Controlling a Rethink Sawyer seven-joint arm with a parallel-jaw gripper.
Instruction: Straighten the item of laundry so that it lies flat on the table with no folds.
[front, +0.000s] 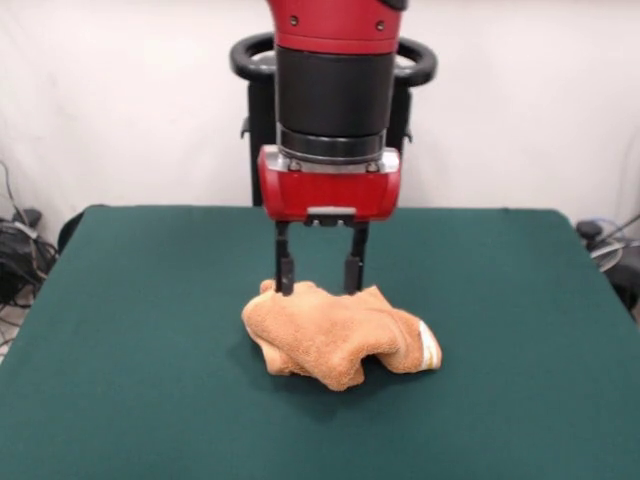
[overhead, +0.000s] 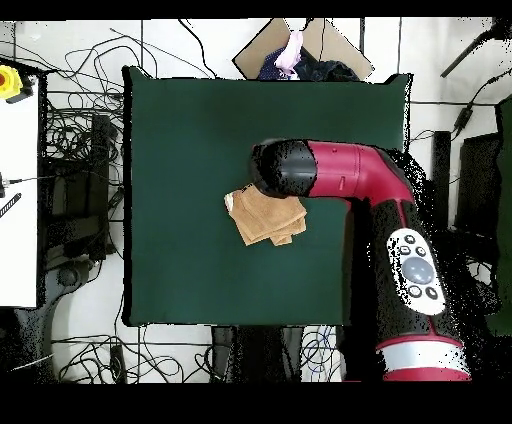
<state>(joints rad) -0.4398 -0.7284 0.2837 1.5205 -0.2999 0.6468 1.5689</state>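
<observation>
My jaws (front: 320, 277) hang straight down over the middle of the bench (front: 130, 330), spread apart, with the two dark fingers (front: 285, 268) reaching the far top edge of the towel (front: 335, 335). The tips sit at the cloth's upper rim, one at its far left hump and the other a little to the right; whether they touch the terry or merely stand just behind it, I cannot tell from the front view. Nothing is pinched between them.

The towel lies crumpled in a low heap near the centre of the green top, bunched and folded over itself, with rounded lumps rather than a flat sheet. A pale woven band with a bit of white (front: 429, 345) shows at its right end in the front view. A soft shadow lies under its near edge.

From overhead, my red and black arm (overhead: 350, 175) stretches across the bench and its dark wrist covers one corner of the towel (overhead: 262, 217), which shows there as an uneven orange-tan patch with layered edges. Beyond the bench, tangled cables (overhead: 70, 130) lie on the floor.
</observation>
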